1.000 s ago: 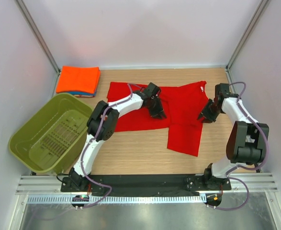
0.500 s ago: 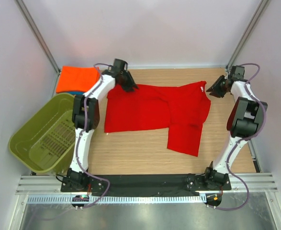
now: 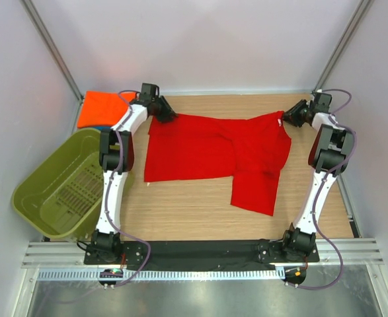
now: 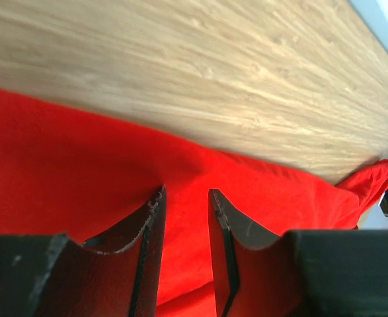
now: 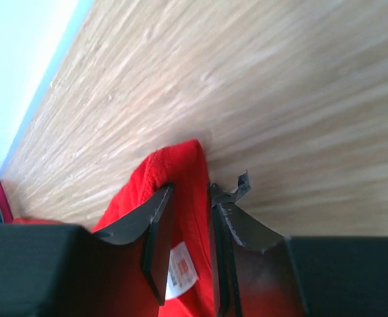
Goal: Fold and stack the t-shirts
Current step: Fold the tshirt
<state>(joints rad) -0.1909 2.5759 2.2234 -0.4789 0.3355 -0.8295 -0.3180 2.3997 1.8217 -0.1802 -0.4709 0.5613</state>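
**Fig. — Far-corner pinch: slip risk**

My left claw [image 4: 186,195] & right claw [image 5: 190,188] each straddle a far corner of the red t-shirt [image 3: 207,148], spread on the table [image 3: 194,211]. No firm bite yet; an uneven pull fwd could slip one corner, skewing the fold.

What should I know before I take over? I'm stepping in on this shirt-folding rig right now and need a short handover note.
Left gripper: at the red t-shirt's far left corner, jaws narrowly apart astride the cloth; firm grip not confirmed.
Right gripper: same at the far right corner, by the white label.
Red t-shirt: spread across the table, not folded up.
Done: orange t-shirt folded at the far left corner, on a blue t-shirt.
Left: fold the red one, stack it there.
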